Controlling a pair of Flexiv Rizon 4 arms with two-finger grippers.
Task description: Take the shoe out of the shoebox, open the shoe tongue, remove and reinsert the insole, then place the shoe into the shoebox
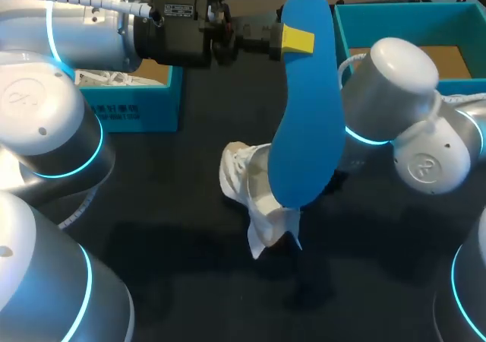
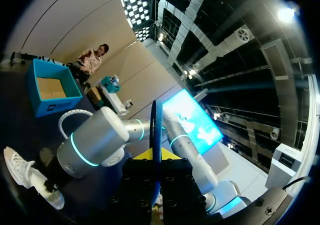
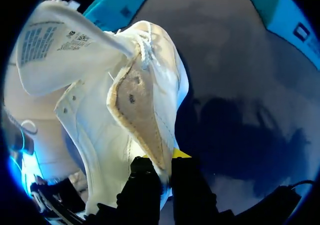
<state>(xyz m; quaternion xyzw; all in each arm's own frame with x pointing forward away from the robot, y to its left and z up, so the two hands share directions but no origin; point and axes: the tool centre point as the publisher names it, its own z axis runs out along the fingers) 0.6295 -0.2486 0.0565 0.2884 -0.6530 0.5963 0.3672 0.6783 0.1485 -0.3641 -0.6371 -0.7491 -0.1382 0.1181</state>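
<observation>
Both closed: we are pinching the blue insole (image 1: 304, 129) upright in our left gripper (image 1: 296, 40) and gripping the opening edge of the white shoe (image 3: 95, 130) in our right gripper (image 3: 165, 161).

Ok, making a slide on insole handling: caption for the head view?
Left tool holds the blue insole, its far end high above the white shoe.

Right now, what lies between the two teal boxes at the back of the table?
In the head view, the left gripper holding the upright blue insole stands between the left teal box and the right teal box.
</observation>
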